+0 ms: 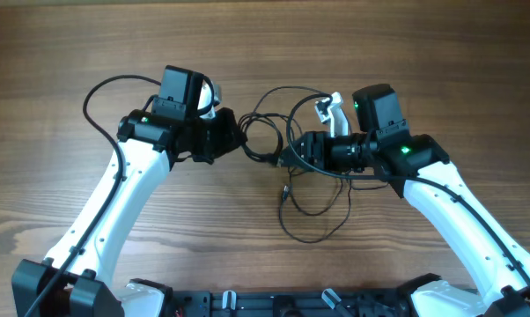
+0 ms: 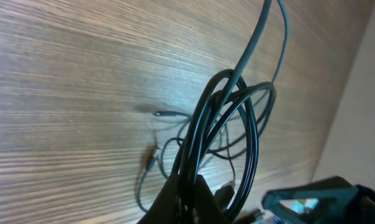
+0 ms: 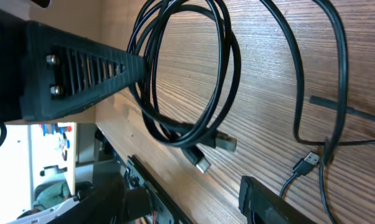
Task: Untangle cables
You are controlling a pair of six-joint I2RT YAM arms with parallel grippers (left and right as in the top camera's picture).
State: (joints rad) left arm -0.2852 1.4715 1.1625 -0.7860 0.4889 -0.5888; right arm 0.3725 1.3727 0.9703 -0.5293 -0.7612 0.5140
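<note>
cables (image 2: pixel 203 134) in left gripper (image 1: pixel 235 137), right gripper (image 1: pixel 291 157) open

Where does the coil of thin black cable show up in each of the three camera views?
Overhead: cable coil just above the picture's centre.
Left wrist: cable coil right of centre, rising from the bottom edge.
Right wrist: cable coil top centre, two plug ends just below it.
Shared landmark: the wood-grain table behind it in every view.

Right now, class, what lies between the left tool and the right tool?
A loop of the cables spans the gap between the left tool and the right tool. The overhead view shows it best.
</note>
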